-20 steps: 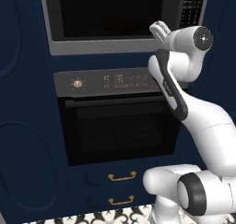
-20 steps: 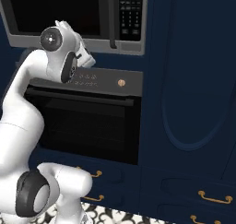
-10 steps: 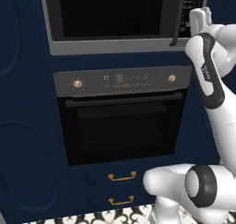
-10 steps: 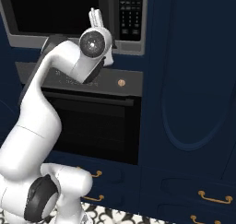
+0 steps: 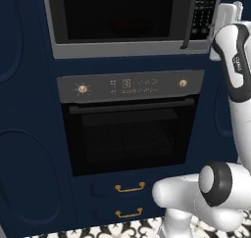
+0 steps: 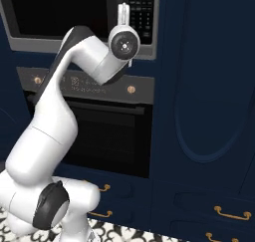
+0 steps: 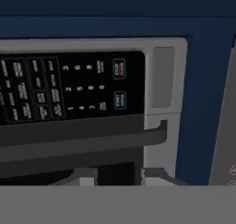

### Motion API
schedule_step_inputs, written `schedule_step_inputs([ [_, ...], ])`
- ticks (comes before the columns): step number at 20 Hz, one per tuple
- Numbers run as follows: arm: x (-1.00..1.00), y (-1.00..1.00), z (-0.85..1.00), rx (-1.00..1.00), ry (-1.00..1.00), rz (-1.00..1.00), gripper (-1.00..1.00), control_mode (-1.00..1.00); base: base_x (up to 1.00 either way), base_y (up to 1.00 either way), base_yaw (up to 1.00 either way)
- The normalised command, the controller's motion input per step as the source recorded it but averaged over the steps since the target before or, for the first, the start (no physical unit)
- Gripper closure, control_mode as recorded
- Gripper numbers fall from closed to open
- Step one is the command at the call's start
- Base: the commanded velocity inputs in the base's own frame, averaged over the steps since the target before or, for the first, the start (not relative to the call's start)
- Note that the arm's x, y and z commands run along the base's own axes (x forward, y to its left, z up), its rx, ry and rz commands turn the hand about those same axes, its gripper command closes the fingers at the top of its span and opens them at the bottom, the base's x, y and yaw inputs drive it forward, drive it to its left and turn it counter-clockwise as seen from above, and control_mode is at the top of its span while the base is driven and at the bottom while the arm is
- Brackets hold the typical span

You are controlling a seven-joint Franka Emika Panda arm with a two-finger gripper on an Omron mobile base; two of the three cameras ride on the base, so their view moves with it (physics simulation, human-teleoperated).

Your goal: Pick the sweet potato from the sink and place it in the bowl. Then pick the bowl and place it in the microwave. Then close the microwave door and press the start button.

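Observation:
The microwave [image 5: 117, 48] sits built in above the oven, and the microwave door [image 5: 117, 11] lies flush against its frame. Its keypad strip [image 5: 205, 11] is on the right. My gripper [image 6: 123, 11] points forward right in front of the keypad [image 6: 141, 12], apart from it. In the hand view the keypad [image 7: 69, 87] appears turned sideways, with one red-framed and one blue-framed button above my gripper [image 7: 118, 176]. The fingertips [image 7: 87, 176] stand a small way apart with nothing between them. The sweet potato, the sink and the bowl are out of view.
A black oven [image 5: 130, 134] with a knob panel [image 5: 130, 85] and a bar handle sits under the microwave. Two drawers with brass pulls [image 5: 130, 187] are below it. Dark blue cabinet fronts [image 6: 209, 86] flank both sides.
The arm has swung right and up, from in front of the microwave door to the keypad strip. The jaws have drawn closer together.

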Motion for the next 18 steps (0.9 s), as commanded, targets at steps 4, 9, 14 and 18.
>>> schedule_step_inputs([
  [4, 0.79, 0.00, -0.41, 0.05, 0.00, 0.00, 1.00, -1.00, 0.00, 0.00, 0.00],
  [9, 0.39, -0.18, -0.04, 0.03, -0.09, 0.00, 1.00, -1.00, 0.00, 0.00, 0.00],
  [14, 0.56, 0.00, -0.01, 0.00, -0.02, 0.00, 1.00, -1.00, 0.00, 0.00, 0.00],
  [18, 0.35, -0.10, 0.00, 0.00, -0.01, 0.00, 1.00, -1.00, 0.00, 0.00, 0.00],
])
